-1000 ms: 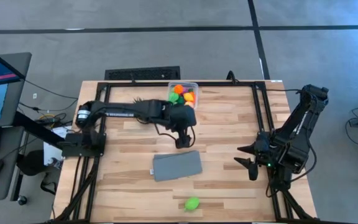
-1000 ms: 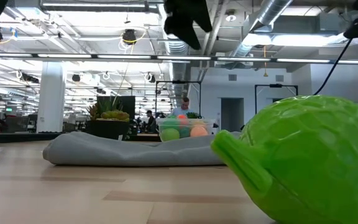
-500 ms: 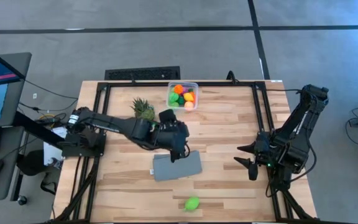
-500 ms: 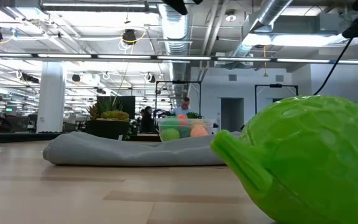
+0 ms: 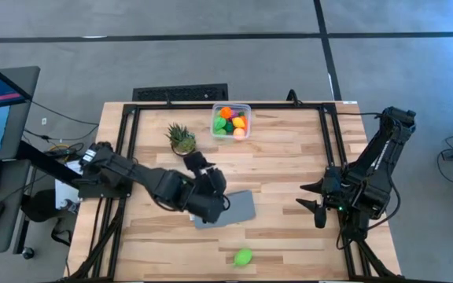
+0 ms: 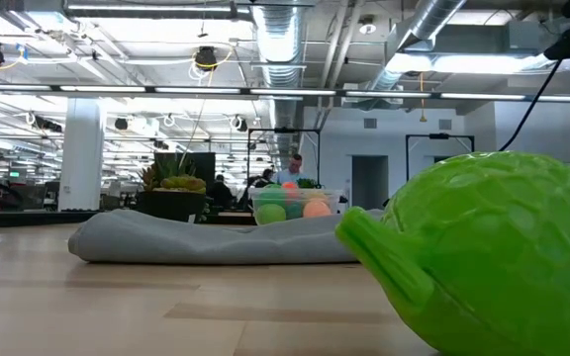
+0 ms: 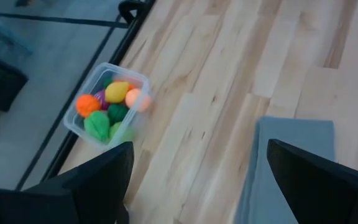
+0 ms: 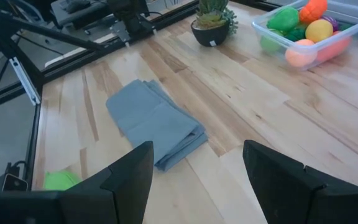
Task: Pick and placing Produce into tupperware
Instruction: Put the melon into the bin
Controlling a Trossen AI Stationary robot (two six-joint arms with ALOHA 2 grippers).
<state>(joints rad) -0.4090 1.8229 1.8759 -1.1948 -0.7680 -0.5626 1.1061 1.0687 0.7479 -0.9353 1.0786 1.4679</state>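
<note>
The clear tupperware [image 5: 231,122] stands at the table's far edge with several pieces of produce inside, green, orange, yellow and pink [image 7: 107,102]. One green produce piece [image 5: 244,257] lies alone on the wood near the near edge and fills the low view [image 6: 483,257]. My left gripper [image 5: 208,189] hangs open in the air above the left end of the grey cloth [image 5: 230,208], with nothing between its fingers [image 7: 197,186]. My right gripper [image 5: 314,208] waits open at the table's right side [image 8: 197,180].
A spiky green potted plant [image 5: 182,139] stands left of the tupperware. The folded grey cloth lies flat mid-table, between the tub and the loose green piece. A black frame runs round the table's edges [image 5: 325,141]. Bare wood lies between the cloth and my right gripper.
My left gripper has swung away from the tupperware toward the table's near and left side, coming over the cloth's left end and turning as it went. It has left the top of the low view and uncovered the potted plant. Its fingers stay apart.
</note>
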